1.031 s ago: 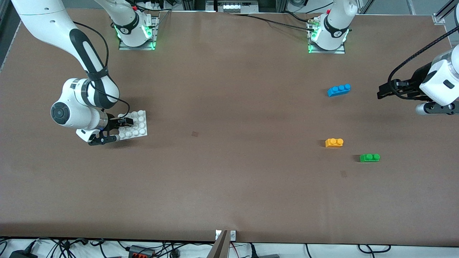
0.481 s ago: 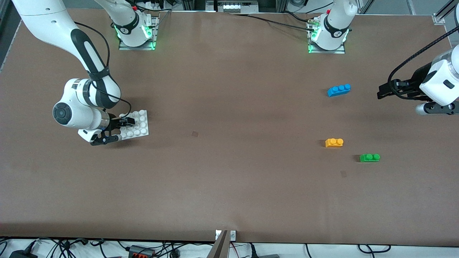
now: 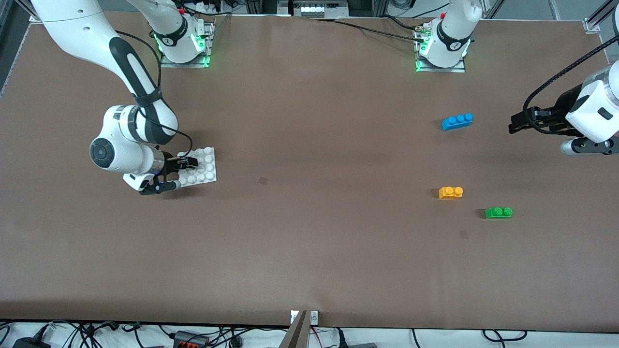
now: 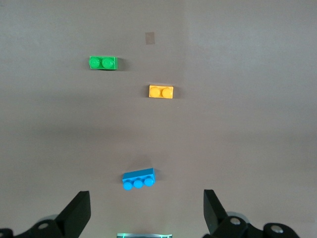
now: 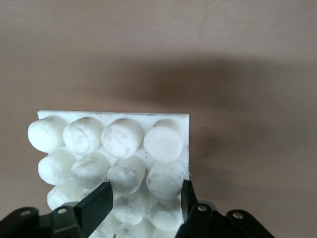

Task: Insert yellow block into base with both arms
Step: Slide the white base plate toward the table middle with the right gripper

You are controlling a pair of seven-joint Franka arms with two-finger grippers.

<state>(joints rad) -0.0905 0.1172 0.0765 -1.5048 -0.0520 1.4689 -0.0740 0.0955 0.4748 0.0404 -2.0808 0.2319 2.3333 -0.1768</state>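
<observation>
Right gripper (image 3: 170, 175) at the right arm's end of the table, fingers (image 5: 96, 206) pinching the base (image 3: 203, 165) by its edge; wrist view shows a finger on each side of a stud row, base off the table with a shadow under it. Table (image 3: 309, 241) bare in the middle. Blue block (image 3: 457, 121) toward the left arm's end; yellow block (image 3: 450, 192) nearer the camera than blue, flat on the table, untouched; green block (image 3: 498, 212) just beside yellow, nearer still. Left gripper (image 3: 513, 123) waits over the table at that end, fingers (image 4: 77, 213) spread wide, holding nothing
</observation>
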